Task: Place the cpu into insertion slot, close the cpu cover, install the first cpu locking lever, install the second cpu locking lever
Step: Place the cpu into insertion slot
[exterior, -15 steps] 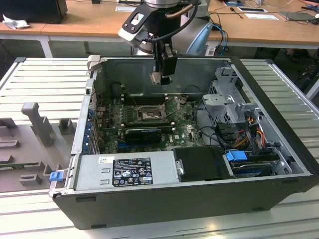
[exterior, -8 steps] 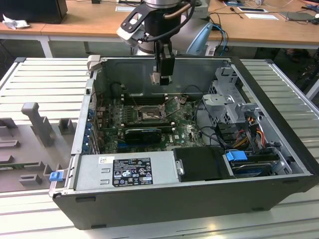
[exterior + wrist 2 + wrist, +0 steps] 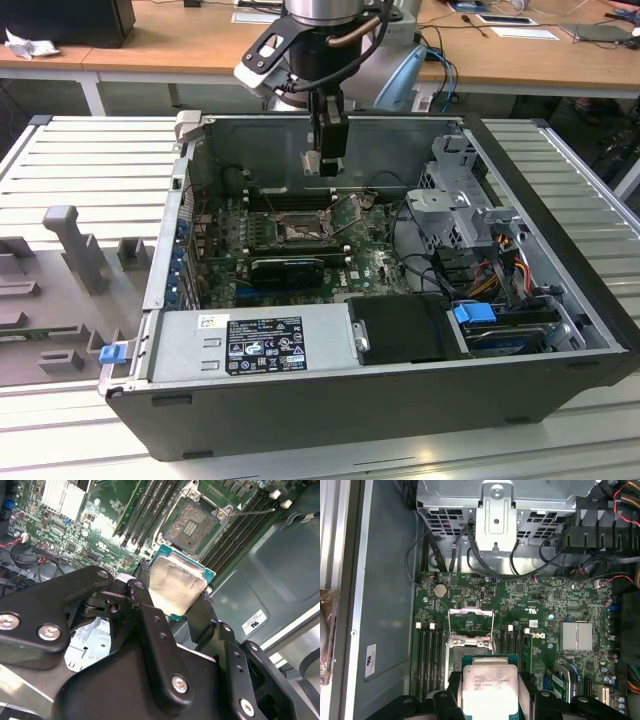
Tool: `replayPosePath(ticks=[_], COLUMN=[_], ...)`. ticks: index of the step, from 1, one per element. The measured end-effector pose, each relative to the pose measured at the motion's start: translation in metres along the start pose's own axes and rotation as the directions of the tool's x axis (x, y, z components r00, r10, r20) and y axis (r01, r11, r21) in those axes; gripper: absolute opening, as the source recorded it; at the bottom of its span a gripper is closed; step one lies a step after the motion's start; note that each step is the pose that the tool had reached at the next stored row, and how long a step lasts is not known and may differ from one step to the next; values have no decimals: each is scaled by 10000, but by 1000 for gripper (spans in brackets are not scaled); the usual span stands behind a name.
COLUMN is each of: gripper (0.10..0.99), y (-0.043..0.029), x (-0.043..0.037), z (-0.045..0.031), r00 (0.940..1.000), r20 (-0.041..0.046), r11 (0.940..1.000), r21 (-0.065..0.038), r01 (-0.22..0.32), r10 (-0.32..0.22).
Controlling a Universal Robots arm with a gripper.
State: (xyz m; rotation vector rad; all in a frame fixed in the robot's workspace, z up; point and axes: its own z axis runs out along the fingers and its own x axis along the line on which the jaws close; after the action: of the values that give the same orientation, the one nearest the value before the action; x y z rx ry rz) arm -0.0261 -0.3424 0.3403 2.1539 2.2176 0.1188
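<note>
Currently the gripper (image 3: 323, 165) is clamped on the cpu (image 3: 177, 584) at two opposite edges, apart from the exposed slot (image 3: 192, 524); the cover (image 3: 471, 620) is swung open.

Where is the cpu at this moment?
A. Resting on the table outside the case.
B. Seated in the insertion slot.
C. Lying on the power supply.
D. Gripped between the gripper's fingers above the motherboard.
D: in the second wrist view the gripper clamps the cpu between its fingers, and the insertion slot beyond it lies bare.
</note>
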Motion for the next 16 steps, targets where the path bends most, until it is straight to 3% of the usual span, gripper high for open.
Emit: replayPosePath(ticks=[16], gripper=[533], y=[-10], x=[-2], z=[110], r00=[10000], r20=[0], r11=[10000], r21=[0], r01=[0], r10=[0])
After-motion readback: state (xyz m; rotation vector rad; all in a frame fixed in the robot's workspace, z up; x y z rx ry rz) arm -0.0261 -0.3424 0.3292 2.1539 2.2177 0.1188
